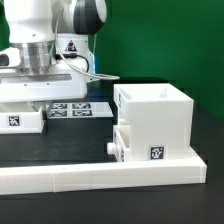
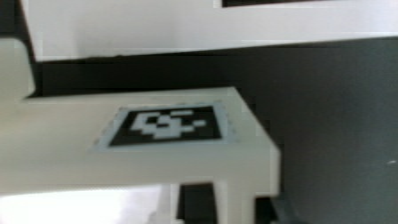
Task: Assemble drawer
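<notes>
A small white box tray with a square tag lies at the exterior view's left. My gripper is down on it from above. In the wrist view the tray's tagged face fills the middle, and my gripper has its two dark fingers close on either side of a thin white wall of that tray. The large cube-shaped shell stands at the exterior view's right with a tag low on its front. A second small tray with a round knob sits against the shell's left side.
A long low white L-shaped rail runs along the front of the black table and under the shell. The marker board lies flat behind the gripper. The arm's white base and cables stand at the back left.
</notes>
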Robot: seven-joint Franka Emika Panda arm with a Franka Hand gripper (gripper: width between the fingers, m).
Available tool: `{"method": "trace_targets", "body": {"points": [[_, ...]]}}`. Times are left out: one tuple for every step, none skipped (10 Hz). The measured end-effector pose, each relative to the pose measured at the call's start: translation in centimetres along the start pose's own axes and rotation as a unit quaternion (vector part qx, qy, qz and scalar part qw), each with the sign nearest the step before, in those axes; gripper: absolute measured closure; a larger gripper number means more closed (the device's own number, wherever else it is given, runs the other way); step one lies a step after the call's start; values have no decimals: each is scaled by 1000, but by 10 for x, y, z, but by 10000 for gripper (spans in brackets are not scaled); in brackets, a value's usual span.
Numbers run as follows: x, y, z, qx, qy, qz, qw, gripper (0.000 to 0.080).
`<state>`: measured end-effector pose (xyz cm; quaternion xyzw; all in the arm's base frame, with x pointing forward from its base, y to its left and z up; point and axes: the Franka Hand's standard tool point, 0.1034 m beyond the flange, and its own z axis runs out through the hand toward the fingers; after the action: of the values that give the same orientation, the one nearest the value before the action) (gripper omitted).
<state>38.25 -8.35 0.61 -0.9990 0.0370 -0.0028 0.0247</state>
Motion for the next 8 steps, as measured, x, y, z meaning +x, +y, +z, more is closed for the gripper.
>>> {"method": "trace_targets", "body": {"points": [[0, 0, 0, 0, 0, 0, 1000, 758], [0, 0, 0, 0, 0, 0, 1000, 758], [0, 0, 0, 0, 0, 0, 1000, 758], [1, -4, -2, 3, -8, -7, 1000, 758], [7, -18, -15, 12, -29, -32, 999, 758], [16, -24, -24, 16, -35, -57, 998, 758], [22, -33, -28, 24, -58, -78, 995, 757], [32, -46, -33, 28, -92, -104, 990, 757]]}}
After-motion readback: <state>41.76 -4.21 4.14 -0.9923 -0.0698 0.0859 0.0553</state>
